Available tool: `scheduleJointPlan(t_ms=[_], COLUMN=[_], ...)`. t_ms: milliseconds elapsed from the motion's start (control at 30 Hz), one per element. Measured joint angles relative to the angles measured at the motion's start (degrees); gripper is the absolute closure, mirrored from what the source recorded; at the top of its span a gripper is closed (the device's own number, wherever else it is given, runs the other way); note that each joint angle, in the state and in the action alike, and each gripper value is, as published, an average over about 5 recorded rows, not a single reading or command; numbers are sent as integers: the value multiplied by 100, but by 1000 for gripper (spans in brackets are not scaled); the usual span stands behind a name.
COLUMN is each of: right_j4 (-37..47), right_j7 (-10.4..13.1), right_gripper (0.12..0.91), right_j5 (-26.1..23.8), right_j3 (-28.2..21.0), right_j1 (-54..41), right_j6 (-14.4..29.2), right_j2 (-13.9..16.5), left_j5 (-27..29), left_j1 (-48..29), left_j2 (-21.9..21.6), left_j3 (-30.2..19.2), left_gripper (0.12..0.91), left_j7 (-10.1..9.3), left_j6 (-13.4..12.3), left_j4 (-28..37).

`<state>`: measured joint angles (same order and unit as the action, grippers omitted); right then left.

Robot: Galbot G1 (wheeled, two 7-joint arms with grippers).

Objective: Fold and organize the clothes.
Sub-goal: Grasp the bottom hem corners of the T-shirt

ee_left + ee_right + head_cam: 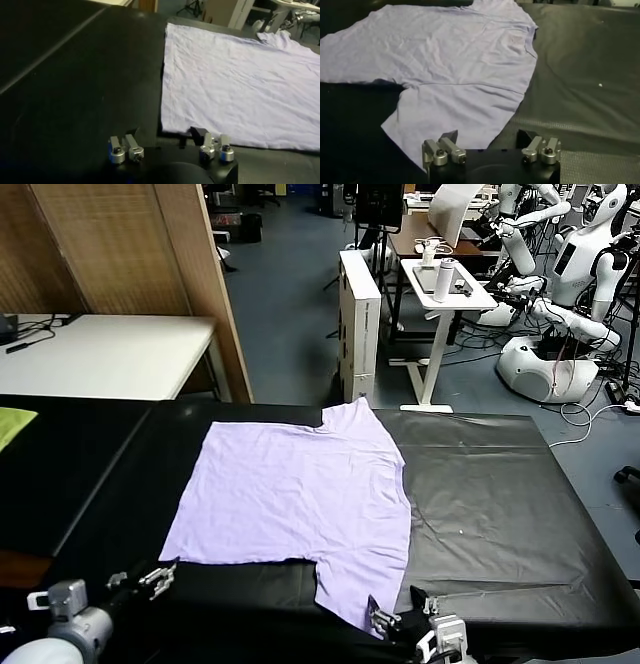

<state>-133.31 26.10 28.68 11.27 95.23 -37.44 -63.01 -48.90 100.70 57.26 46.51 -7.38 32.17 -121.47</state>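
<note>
The light lavender T-shirt (300, 494) lies spread flat on the black table (500, 514), its bottom hem toward the left and its sleeves at the far and near right. My left gripper (148, 578) is open and empty, low over the table just short of the shirt's near-left corner (172, 125). My right gripper (398, 620) is open and empty at the near sleeve's edge (445, 120). In the right wrist view one finger (451, 136) hangs over the sleeve and the other over bare table. The shirt's print is faintly visible through the fabric (516, 39).
A yellow-green cloth (14, 424) lies at the table's far left edge. A white table (100, 354) and a wooden screen stand behind. A white stand (440, 294) and other robots (560, 314) are beyond the far edge.
</note>
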Motion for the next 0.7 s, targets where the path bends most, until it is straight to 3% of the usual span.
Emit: scheduleJointPlan(t_ms=[133,300,367,700], right_j4=[-39,-138,-187,-564], right_j7=[-4,-2,2,128], right_gripper=[474,785,863,887], right_j5=[12,28,35,111], right_j3=[11,33,55,294], right_j1=[21,86,117,500], right_j6=[-3,-17,-22,-163], right_j2=[14,40,53,189], left_j5=[-1,5,8,43], left_j1=[14,40,50,305], left_j2=[-2,1,-1,-95], left_j3=[-2,-7,-7,129], left_gripper=[628,795,856,882], left_j7=[13,30,32,-11], left_j6=[11,23,23,-39], left_j4=[-11,-40,-52,-246])
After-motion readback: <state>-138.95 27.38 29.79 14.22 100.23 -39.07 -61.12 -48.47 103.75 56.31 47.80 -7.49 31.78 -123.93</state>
